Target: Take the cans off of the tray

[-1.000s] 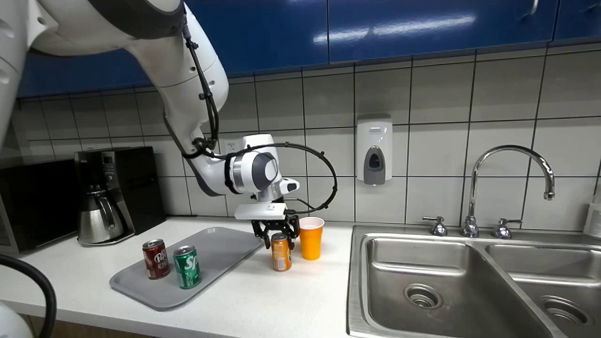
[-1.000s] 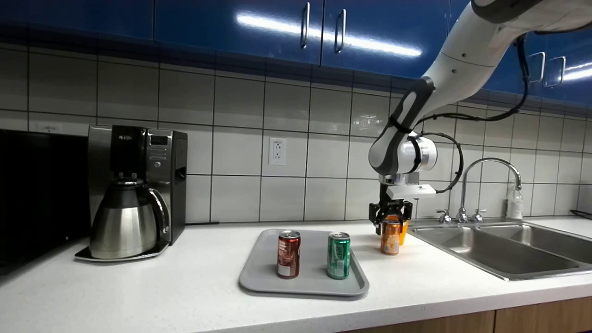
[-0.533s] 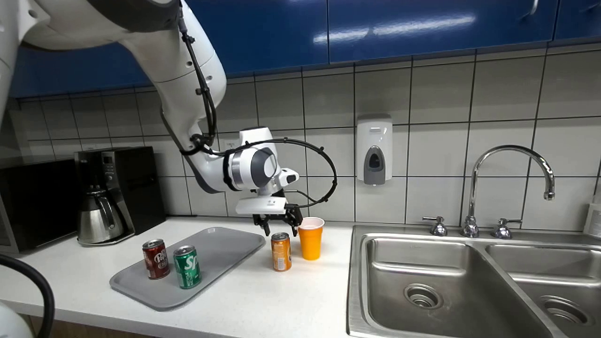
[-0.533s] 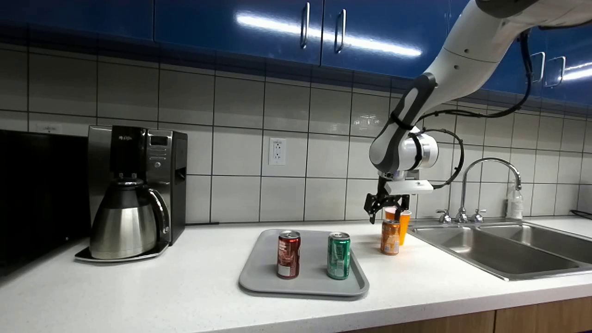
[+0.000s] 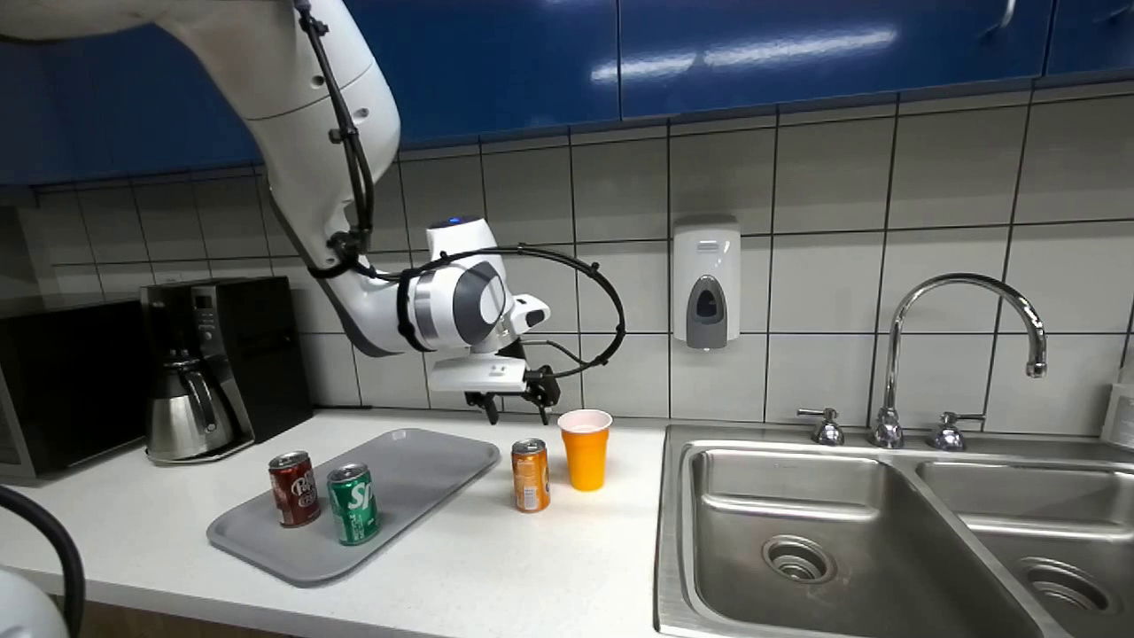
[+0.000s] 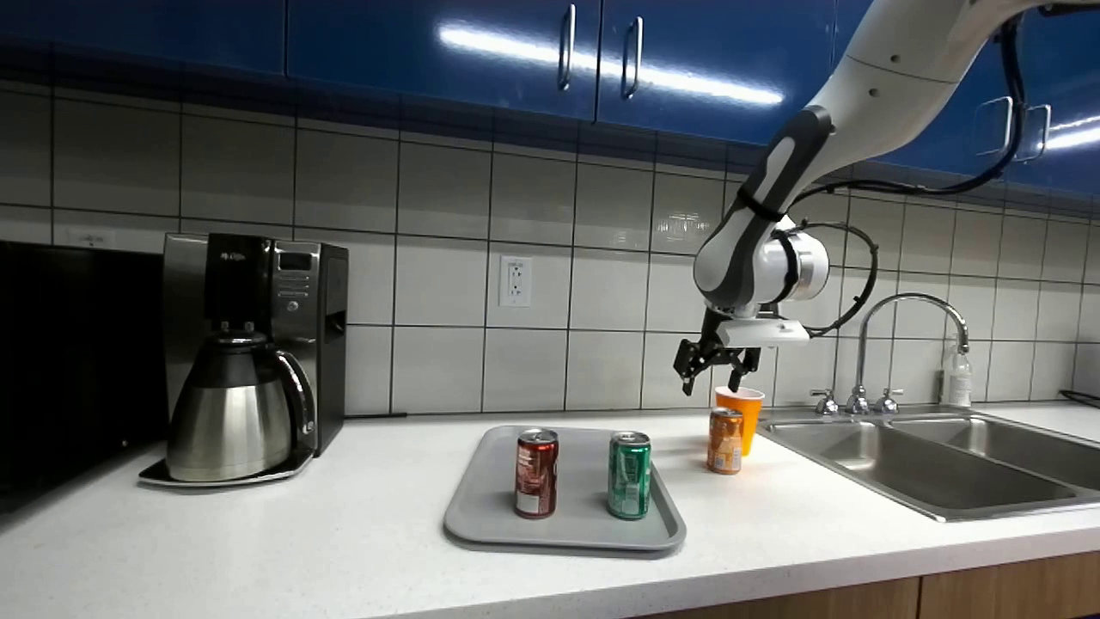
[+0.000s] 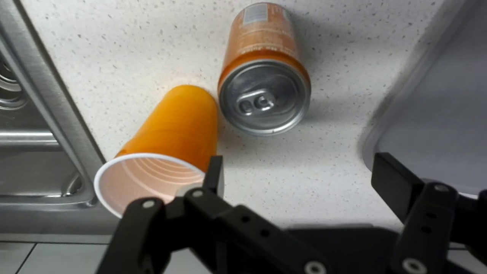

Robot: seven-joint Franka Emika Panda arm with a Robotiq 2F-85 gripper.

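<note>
Orange can (image 5: 532,478) upright on tabletop (image 5: 496,567) just beside cup (image 5: 586,454), presumably there to free the tray (image 5: 421,465). Red can (image 5: 294,490), green can (image 5: 353,505) upright on it, likely awaiting turns. Tool (image 5: 518,420) spread wide, empty.

The arm (image 6: 868,120) is looking glossy white and rounded, with dark grey panels (image 5: 468,306) curving over its joints. Black cables (image 5: 354,164) are running along it, gathered by small clips and looping out beside the wrist. A blue light (image 5: 456,219) is glowing there (just a tiny glint). A flat white bar (image 5: 478,373) is sitting above the gripper (image 7: 300,175), whose black, angular links (image 7: 281,243) are showing pale, round screw heads (image 7: 315,267).
</note>
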